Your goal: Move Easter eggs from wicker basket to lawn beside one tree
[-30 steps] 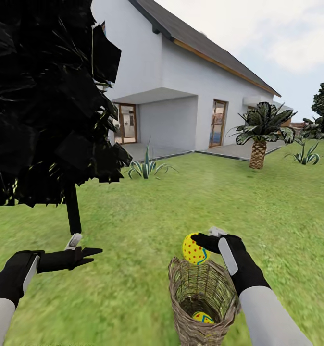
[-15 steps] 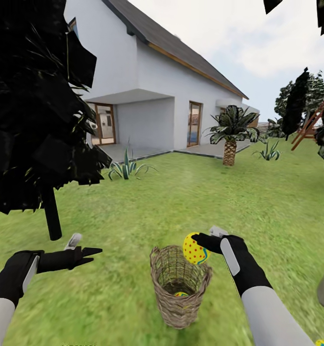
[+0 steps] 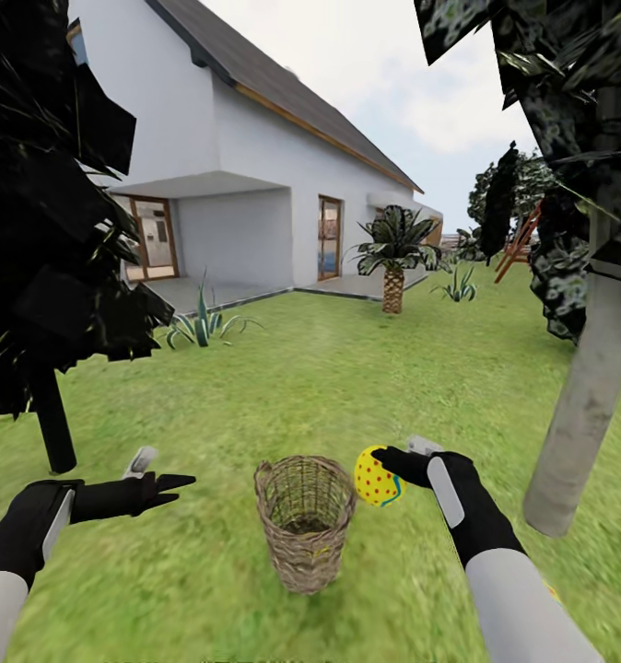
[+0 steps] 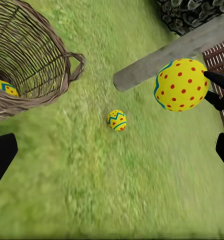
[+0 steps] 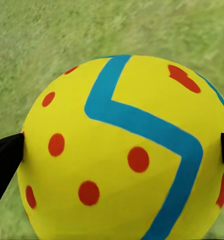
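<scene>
Yellow eggs stand at three stages: one lies on the grass [image 4: 141, 170] near the pale tree trunk [image 3: 582, 414], one [image 4: 4, 87] sits in the basket [image 3: 304, 520], one [image 3: 377, 476] is pinched in the right gripper [image 3: 395, 470] just beside the basket's rim, toward the trunk. The left gripper [image 3: 163, 481] hovers spread and empty, across the basket from the trunk.

Even, bright daylight fills the rendered scene under a pale cloudy sky [image 3: 412, 83], with no cast shadows on the lawn [image 3: 347, 387]. The black-leaved foliage [image 3: 43, 230] renders very dark, with faceted leaf shapes. Grass is smeared and soft in the left wrist view, and just as soft behind the held egg [image 5: 121, 150].
</scene>
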Available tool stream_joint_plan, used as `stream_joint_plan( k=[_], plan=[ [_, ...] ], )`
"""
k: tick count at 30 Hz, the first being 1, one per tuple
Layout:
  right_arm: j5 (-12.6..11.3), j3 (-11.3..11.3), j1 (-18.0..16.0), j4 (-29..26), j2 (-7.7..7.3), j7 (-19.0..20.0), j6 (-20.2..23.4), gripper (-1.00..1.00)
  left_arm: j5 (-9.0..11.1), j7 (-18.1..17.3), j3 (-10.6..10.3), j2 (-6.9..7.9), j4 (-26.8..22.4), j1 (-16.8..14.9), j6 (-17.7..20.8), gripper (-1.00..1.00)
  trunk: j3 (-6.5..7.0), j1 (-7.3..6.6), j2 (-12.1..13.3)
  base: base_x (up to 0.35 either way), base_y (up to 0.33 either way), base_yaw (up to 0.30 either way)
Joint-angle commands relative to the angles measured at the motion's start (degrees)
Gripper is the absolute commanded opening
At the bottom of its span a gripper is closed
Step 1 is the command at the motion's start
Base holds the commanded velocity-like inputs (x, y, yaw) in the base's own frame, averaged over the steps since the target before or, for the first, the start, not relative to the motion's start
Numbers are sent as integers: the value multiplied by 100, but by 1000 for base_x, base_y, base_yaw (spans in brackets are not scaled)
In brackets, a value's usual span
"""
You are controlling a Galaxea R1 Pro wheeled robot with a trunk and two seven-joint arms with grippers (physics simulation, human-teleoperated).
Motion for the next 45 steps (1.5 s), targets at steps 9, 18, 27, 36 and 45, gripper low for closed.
stream_joint_plan(
  k=[9, 18, 27, 36, 45],
  plan=[
    [-27, -256, -5, 259, 7, -23, 17, -100, -28, -30, 15, 0, -4, -3, 54, 100, 104, -201, 359, -22, 0, -234],
    [-25, -300, -5, 545, -103, -56, -59, -100, -28, -28, 16, 0, -4, -3, 54, 100, 209, -399, 720, 0, 0, -222],
    [-16, -743, -5, 638, -134, -70, -69, -100, -15, -42, 50, 0, -4, -3, 46, 100, 205, -465, 840, 0, 0, -222],
    [-21, -747, -5, 688, -134, -71, -219, -100, -11, -46, -1, -13, -4, -3, -111, 100, 149, -465, 840, 0, -167, -222],
    [-21, -747, -5, 688, -139, -72, -237, -100, -11, -46, -9, -18, -4, -3, -138, 100, 92, -465, 840, 0, -300, -222]
  ],
)
